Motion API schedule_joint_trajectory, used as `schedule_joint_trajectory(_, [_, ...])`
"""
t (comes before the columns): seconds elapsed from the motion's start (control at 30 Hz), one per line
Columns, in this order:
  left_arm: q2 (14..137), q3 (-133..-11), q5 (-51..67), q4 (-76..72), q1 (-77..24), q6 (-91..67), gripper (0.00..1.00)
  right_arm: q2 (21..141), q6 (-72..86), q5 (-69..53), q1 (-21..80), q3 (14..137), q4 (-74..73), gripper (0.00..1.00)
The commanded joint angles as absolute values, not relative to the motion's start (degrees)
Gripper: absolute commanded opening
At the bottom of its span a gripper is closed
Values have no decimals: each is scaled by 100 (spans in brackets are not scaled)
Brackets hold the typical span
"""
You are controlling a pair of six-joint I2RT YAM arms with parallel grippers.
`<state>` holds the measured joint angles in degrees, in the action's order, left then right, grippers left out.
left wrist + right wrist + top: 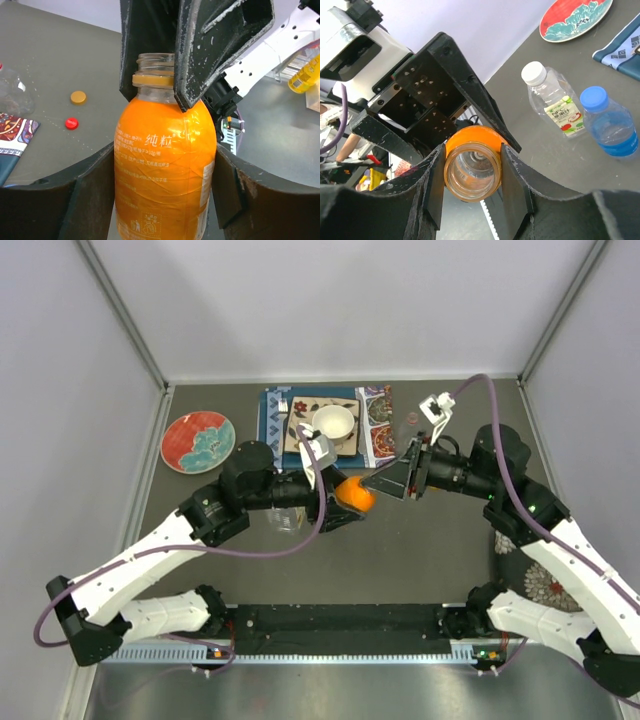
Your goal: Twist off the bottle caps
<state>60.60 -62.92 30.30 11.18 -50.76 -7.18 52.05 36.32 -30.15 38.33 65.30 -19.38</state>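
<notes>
Left wrist view: orange bottle (165,150) is pinched at its belly between the two fingers of the left gripper (162,192). Its neck is bare, with the threads showing. Orange cap (78,97) and red cap (72,123) lie on the table, well apart from the bottle, to its left in this view.

Right gripper (472,171) has one finger on each side of that open neck, apparently touching it.

Beyond the orange bottle lie a clear bottle (555,102) with its white cap (534,73) on and a blue-tinted bottle (612,130) with its blue cap (594,98) on.

Risk, as I judge it: there is no cap here to turn. A twist would only spin the bottle in the left grip or crush the neck. Any contents could slop out; I cannot tell whether it holds liquid.
</notes>
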Motion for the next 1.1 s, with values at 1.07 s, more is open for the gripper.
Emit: schedule_joint_trajectory(1.07, [2839, -5151, -202, 1608, -5071, -914, 99, 9236, 2101, 1345, 466, 8666, -2690, 0])
